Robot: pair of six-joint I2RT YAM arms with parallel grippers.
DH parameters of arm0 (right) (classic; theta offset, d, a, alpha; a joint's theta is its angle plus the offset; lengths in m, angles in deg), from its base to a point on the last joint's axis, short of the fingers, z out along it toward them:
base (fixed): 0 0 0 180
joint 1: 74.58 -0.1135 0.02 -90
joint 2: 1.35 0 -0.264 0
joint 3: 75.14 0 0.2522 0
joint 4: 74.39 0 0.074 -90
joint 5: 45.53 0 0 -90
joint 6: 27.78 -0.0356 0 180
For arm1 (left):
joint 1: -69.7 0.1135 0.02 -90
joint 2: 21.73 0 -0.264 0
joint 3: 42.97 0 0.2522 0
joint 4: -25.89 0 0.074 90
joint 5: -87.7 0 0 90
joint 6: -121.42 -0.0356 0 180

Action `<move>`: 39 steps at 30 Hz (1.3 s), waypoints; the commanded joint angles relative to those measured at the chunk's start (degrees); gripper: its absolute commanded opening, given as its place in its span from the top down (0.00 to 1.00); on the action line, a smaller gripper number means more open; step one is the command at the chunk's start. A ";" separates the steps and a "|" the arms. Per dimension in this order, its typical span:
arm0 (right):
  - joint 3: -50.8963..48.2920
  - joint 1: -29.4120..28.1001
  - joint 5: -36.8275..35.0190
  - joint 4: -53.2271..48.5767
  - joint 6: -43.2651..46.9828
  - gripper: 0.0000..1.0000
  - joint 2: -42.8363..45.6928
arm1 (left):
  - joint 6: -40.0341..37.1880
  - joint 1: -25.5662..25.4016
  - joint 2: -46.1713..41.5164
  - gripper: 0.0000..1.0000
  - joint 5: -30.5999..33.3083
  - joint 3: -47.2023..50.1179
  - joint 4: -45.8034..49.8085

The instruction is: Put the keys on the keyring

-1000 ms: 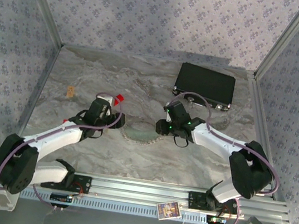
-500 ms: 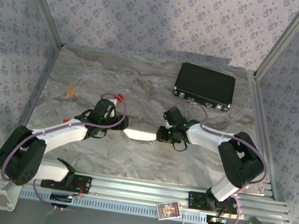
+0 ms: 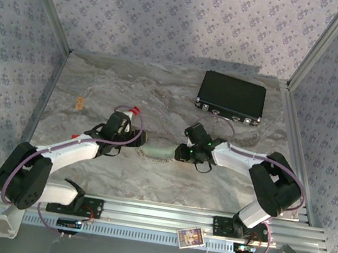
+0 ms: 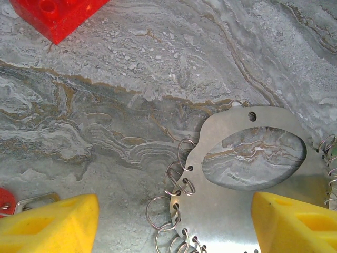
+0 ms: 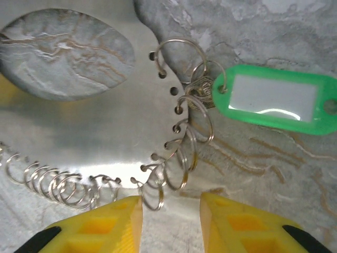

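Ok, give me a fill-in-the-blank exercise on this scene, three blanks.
1. The plastic tag lying beside the metal plate is ____ in colour.
2. In the left wrist view, the block at the top left corner is ____.
3. The closed box at the far side of the table is ____.

Missing words: green; red; black.

1. My two arms reach inward across the marbled surface (image 3: 92,83), and their tips face each other.
2. The silvery keyring (image 3: 155,154) lies between my left fingers (image 3: 136,138) and right fingers (image 3: 181,149).
3. A red block (image 3: 136,110) sits just beyond my left wrist.
4. A black box (image 3: 231,97) rests far right.
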 commanded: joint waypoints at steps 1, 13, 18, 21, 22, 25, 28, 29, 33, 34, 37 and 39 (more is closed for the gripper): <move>-0.78 -0.99 -0.64 -1.44 -1.07 0.65 2.29 | 1.15 -0.24 0.35 0.25 0.30 0.15 -1.89; -0.78 -2.73 -1.62 1.79 -4.78 0.72 -1.68 | 0.47 -0.22 -0.91 0.25 0.94 0.74 -1.46; -1.21 -2.40 -2.46 3.07 -5.74 0.76 -2.09 | 0.47 -0.26 -1.14 0.25 1.05 0.85 -1.28; -1.28 -2.31 -2.55 3.73 -6.07 0.78 -2.33 | 0.45 -0.24 -1.22 0.25 1.12 0.85 -1.20; -1.36 -2.30 -2.55 3.83 -6.10 0.78 -2.36 | 0.47 -0.26 -1.30 0.25 1.13 0.91 -1.18; -1.48 -2.27 -2.72 3.95 -6.26 0.79 -2.65 | 0.47 -0.26 -1.49 0.25 1.21 0.85 -1.08; -1.59 -2.18 -2.91 3.95 -6.43 0.79 -2.79 | 0.47 -0.26 -1.49 0.25 1.21 0.84 -1.06; -1.60 -2.15 -2.90 4.15 -6.53 0.80 -2.93 | 0.47 -0.24 -1.49 0.25 1.22 0.85 -1.10; -1.47 -2.13 -2.99 4.47 -6.69 0.84 -3.16 | 0.46 -0.24 -1.49 0.25 1.21 0.72 -1.02; -1.38 -2.12 -3.07 4.49 -6.68 0.85 -3.15 | 0.40 -0.26 -1.58 0.25 1.34 0.69 -1.02; -1.39 -2.08 -3.24 4.41 -6.43 0.91 -2.83 | 0.36 -0.25 -1.66 0.25 1.40 0.76 -0.93; -1.39 -2.04 -3.38 4.12 -6.13 0.95 -2.34 | 0.32 -0.26 -1.76 0.25 1.48 0.71 -0.86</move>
